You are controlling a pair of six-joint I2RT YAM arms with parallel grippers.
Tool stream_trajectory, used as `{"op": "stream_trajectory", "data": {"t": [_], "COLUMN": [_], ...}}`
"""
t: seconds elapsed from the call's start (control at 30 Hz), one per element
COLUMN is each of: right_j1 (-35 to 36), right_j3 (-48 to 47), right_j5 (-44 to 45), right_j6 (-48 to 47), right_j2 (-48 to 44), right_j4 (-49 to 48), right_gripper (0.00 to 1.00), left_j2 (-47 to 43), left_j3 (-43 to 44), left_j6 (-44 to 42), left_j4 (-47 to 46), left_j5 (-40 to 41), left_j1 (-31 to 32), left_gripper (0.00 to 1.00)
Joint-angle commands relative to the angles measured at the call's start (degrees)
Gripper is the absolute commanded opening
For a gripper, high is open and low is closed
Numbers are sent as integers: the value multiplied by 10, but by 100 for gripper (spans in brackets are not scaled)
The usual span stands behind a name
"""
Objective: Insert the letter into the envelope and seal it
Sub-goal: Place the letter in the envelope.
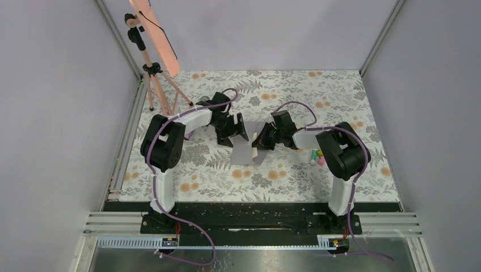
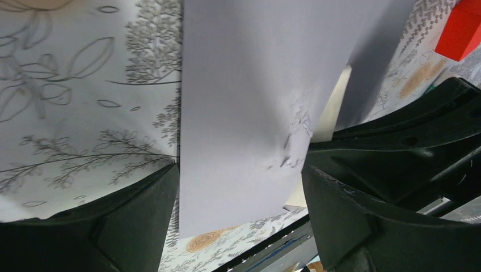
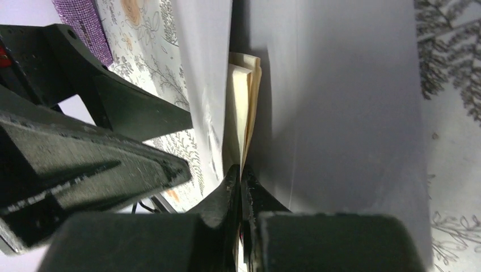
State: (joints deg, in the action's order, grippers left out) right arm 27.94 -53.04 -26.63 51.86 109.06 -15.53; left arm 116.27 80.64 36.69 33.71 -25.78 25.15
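The grey-lilac envelope lies mid-table between both arms. In the left wrist view its upper panel runs between the fingers of my left gripper, which stands open astride it and grips nothing. My left gripper is at the envelope's far-left end. The cream letter, folded, sits in the envelope's mouth between the front panel and the wide back panel. My right gripper is shut on the letter's near edge. From above, my right gripper is at the envelope's right side. A cream strip of the letter shows beside the panel.
A tripod carrying an orange-pink panel stands at the back left. Small coloured items lie by the right arm's base. A purple textured thing lies beyond the left gripper. Grey walls enclose the floral tablecloth.
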Motion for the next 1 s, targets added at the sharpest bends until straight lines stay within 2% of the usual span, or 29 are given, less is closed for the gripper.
{"op": "stream_trajectory", "data": {"t": [0.0, 0.23, 0.3, 0.43, 0.5, 0.6, 0.8, 0.97], "right_j1": [8, 9, 9, 8, 9, 9, 9, 8], "right_j3": [-32, -19, -18, -21, -21, -22, -35, -30], "right_j5": [-5, 10, 15, 30, 46, 69, 99, 125], "right_j6": [8, -8, -18, -37, -47, -63, -90, -111], "right_j2": [20, 4, -3, -22, -36, -58, -79, -109], "right_j4": [-6, 11, 23, 52, 72, 96, 146, 178], "right_gripper": [0, 2, 13, 47, 54, 56, 49, 48], "left_j2": [26, 10, 6, 3, 3, 3, 3, -3], "left_j3": [-1, -15, -23, -32, -33, -31, -29, -32], "left_j6": [16, 22, 21, 17, 16, 11, 8, 8], "left_j4": [-30, -23, -23, -23, -22, -18, -15, -15], "left_j5": [-21, -6, -1, 4, 6, 7, 9, 11], "left_j1": [22, 24, 25, 24, 24, 23, 23, 23], "left_gripper": [82, 82, 82, 82, 82, 82, 82, 81]}}
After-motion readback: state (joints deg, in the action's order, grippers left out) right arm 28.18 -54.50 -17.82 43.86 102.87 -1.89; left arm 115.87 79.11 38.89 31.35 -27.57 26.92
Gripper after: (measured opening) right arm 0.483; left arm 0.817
